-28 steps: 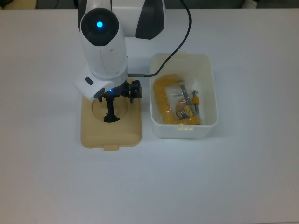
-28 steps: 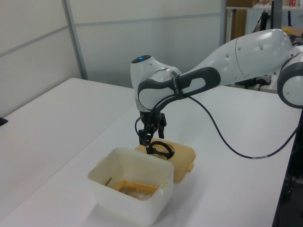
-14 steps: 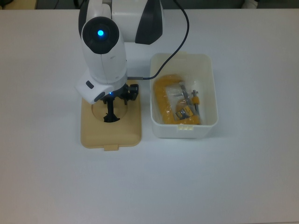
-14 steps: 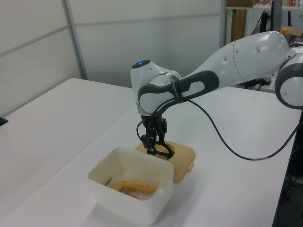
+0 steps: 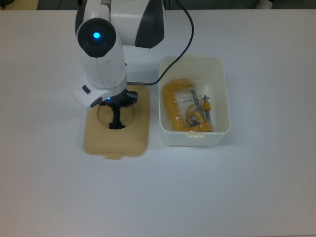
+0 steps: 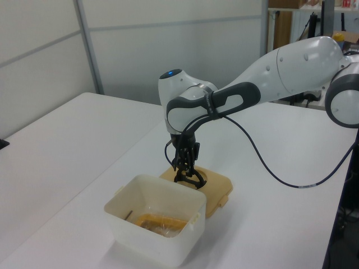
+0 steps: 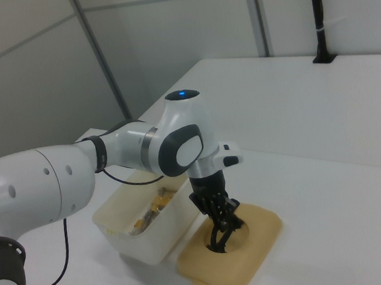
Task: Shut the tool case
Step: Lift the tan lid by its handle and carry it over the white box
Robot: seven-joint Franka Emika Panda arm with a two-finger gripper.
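We see a white counter [image 5: 256, 197] carrying an open white tub [image 5: 220, 98] with a yellow clamp [image 5: 173, 106] inside, and just beside it, on the top view's left, its beige lid [image 5: 136, 138] lying flat. The robot arm [image 6: 291, 61] reaches down over the lid, and its claw [image 5: 116, 123] is narrowed around the black handle [image 6: 193, 180] in the lid's round recess, apparently gripping it. We judge the lid-grasping step is in hand; next comes lifting it, carrying it over the tub and setting it squarely on the rim.
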